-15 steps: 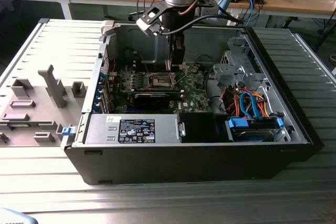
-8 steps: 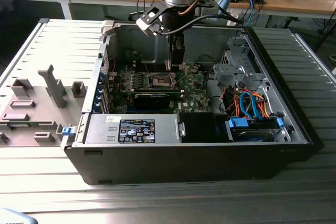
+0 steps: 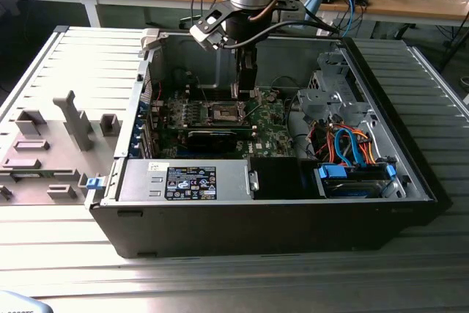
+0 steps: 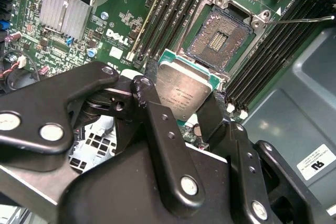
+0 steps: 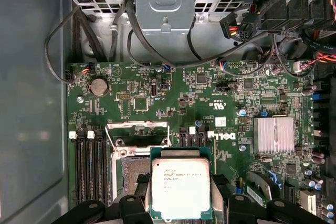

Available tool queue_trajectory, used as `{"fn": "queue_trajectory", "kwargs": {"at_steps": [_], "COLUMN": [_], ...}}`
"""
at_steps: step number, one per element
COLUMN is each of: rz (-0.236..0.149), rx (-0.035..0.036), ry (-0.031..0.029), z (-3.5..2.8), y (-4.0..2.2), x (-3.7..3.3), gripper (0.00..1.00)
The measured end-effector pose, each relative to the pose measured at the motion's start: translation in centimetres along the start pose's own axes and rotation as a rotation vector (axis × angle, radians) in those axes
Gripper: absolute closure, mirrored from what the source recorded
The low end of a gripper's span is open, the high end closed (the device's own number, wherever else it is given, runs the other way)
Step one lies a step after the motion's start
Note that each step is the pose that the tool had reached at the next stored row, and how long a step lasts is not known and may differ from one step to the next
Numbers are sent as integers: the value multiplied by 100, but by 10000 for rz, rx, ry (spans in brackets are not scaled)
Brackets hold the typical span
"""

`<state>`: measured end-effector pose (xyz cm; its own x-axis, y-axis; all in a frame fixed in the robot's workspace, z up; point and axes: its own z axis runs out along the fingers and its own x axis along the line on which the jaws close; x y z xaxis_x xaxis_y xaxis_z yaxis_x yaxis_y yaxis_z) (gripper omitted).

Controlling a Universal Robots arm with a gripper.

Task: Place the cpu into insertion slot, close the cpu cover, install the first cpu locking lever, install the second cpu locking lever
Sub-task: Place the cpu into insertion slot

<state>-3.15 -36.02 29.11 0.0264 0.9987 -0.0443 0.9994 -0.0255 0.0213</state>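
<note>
cpu (image 5: pixel 181 187) clamped in hand (image 4: pixel 177 103) above motherboard (image 5: pixel 210 93), not yet seated.
It is pinched by two opposite edges, metal top up and level, likely so the underside is kept untouched. It is held just beside the insertion slot (image 4: pixel 223 35), whose pin bed is uncovered.

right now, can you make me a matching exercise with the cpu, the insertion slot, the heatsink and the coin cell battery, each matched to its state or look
Things:
1 cpu
2 insertion slot
3 heatsink
4 coin cell battery

States:
a open and empty, contacts bare
b block of silver fins
c held in the gripper, above the motherboard
d round disc in a black holder

Pairs: 1-c; 2-a; 3-b; 4-d
</note>
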Motion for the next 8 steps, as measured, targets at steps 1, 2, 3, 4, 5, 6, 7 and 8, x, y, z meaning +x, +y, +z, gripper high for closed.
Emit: {"fn": "queue_trajectory", "kwargs": {"at_steps": [1, 2, 3, 4, 5, 6, 7, 8], "rz": [13, 25, 42, 52, 65, 75, 93, 106], "rx": [1, 1, 2, 2, 3, 3, 4, 4], "ry": [0, 0, -1, -1, -2, -1, -2, -3], "z": [0, 0, 0, 0, 0, 0, 0, 0], "y": [0, 0, 0, 0, 0, 0, 0, 0], "x": [0, 0, 0, 0, 0, 0, 0, 0], "gripper": [45, 45, 45, 45, 45, 45, 45, 45]}}
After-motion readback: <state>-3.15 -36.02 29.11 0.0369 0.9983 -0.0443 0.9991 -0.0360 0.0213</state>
